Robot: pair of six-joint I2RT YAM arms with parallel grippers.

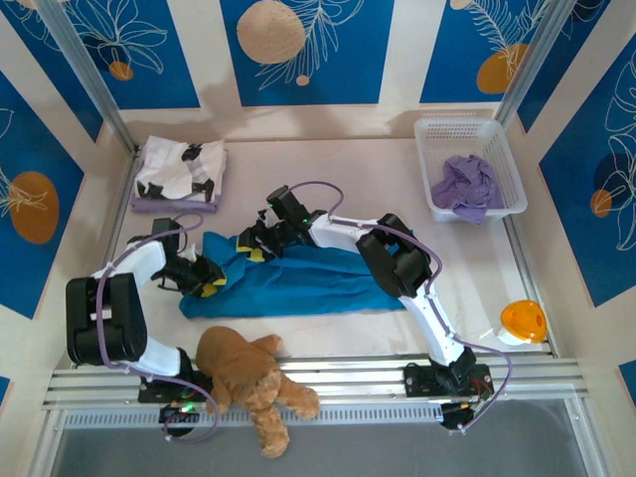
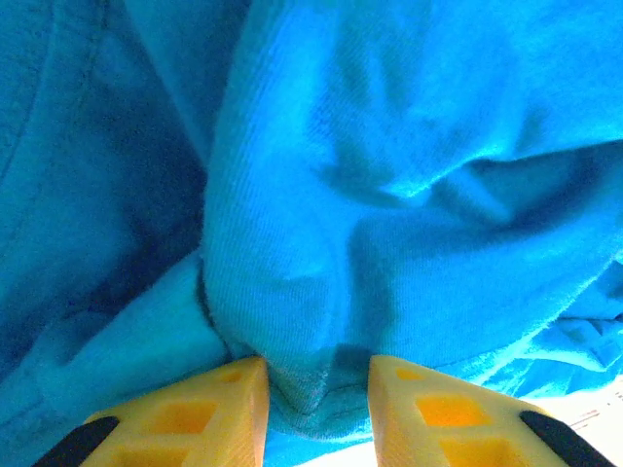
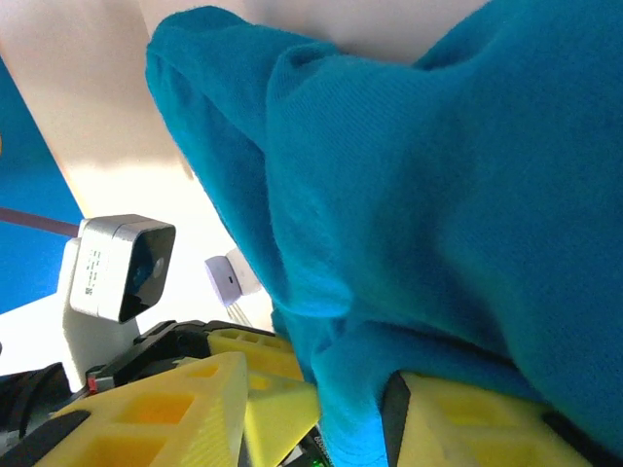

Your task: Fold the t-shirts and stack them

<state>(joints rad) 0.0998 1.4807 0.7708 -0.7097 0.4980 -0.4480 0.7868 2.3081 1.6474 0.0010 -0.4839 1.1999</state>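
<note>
From above, the teal t-shirt (image 1: 308, 283) lies crumpled across the middle of the table (image 1: 328, 184), with both arms bent in over its left end. The left gripper (image 1: 212, 286) is at the shirt's left edge and the right gripper (image 1: 250, 248) at its far-left corner. A teddy bear (image 1: 248, 376) sprawls over the near rail just in front of the shirt, beside the left arm's base. At the far left a folded white t-shirt with black blotches (image 1: 181, 169) rests on a lavender one (image 1: 149, 206). At the far right a basket (image 1: 459, 122) holds a bunched lavender t-shirt (image 1: 465, 185), and an orange-and-white object (image 1: 522, 321) (too small to name) sits by the right rail. In the left wrist view, the yellow fingers (image 2: 229, 413) stand narrowly apart, open over a fold of teal hem. In the right wrist view, the yellow fingers (image 3: 185, 413) stand apart around teal cloth that drapes down and hides the table behind; a small grey camera block (image 3: 122, 268) sits to its left.
</note>
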